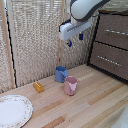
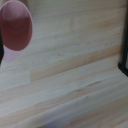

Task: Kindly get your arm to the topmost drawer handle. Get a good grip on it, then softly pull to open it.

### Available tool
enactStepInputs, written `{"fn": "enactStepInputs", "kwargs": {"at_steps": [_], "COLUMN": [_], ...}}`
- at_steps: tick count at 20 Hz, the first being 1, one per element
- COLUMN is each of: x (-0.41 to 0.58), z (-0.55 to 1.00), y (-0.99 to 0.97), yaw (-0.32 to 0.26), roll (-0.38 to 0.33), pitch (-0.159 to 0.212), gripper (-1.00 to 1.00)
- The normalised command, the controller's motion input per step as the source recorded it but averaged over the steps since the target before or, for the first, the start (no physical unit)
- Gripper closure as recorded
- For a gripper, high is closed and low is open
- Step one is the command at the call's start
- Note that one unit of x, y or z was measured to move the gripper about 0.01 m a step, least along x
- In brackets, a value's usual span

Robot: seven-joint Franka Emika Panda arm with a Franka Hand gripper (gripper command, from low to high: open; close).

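The white arm [image 1: 85, 10] reaches in from the top of the exterior view. Its gripper [image 1: 75, 40] hangs high above the tabletop, with the blue-tipped fingers [image 1: 69, 43] apart and nothing between them. The dark brown drawer cabinet [image 1: 102, 37] stands at the exterior view's right. The topmost drawer handle [image 1: 116, 32], a thin silver bar, lies across the upper drawer front, well to the right of the gripper and apart from it. A second handle [image 1: 109, 60] sits on the drawer below. Both drawers look closed. The handle does not show in the wrist view.
On the pale wooden tabletop [image 1: 95, 100] stand a blue cup [image 1: 60, 74] and a pink cup [image 1: 70, 85], the latter also in the wrist view [image 2: 16, 25]. An orange block [image 1: 38, 87] and a patterned plate [image 1: 12, 110] lie left. A woven screen [image 1: 35, 35] stands behind.
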Motion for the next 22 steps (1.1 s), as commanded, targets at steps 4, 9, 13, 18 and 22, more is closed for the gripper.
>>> {"fn": "enactStepInputs", "kwargs": {"at_steps": [4, 9, 13, 18, 22], "x": [0.057, 0.111, 0.127, 0.122, 0.136], "z": [-0.09, -0.06, 0.02, 0.02, 0.00], "y": [-0.17, -0.16, -0.10, -0.08, -0.10], "yaw": [0.095, 0.080, 0.071, 0.073, 0.071], "roll": [-0.375, -0.375, -0.372, -0.372, -0.375], "pitch": [-0.044, -0.030, 0.000, 0.000, 0.000], "gripper": [-1.00, -1.00, -1.00, -1.00, -1.00]}}
